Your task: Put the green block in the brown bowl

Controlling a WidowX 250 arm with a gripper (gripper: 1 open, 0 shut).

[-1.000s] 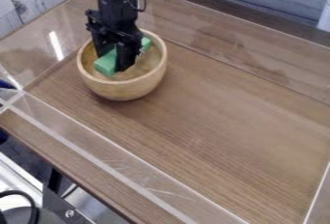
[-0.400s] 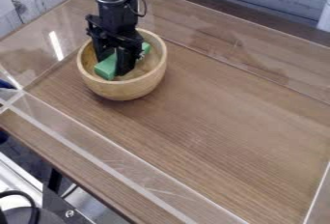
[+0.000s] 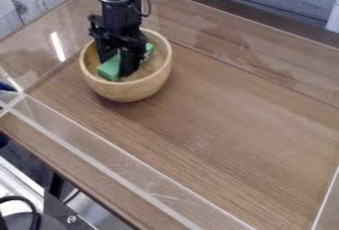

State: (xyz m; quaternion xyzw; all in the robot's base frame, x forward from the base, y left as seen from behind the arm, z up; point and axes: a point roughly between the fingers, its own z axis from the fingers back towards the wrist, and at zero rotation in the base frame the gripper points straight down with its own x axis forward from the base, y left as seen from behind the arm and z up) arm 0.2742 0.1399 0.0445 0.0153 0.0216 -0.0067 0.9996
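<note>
The brown bowl stands at the back left of the wooden table. My gripper points straight down into the bowl. Its black fingers stand on either side of the green block and grip it. The block lies tilted inside the bowl, with one end sticking out to the right of the fingers near the rim. The gripper hides the middle of the block.
A clear acrylic wall runs along the near and left edges of the wooden table. A grey plank wall stands behind the bowl at the back left.
</note>
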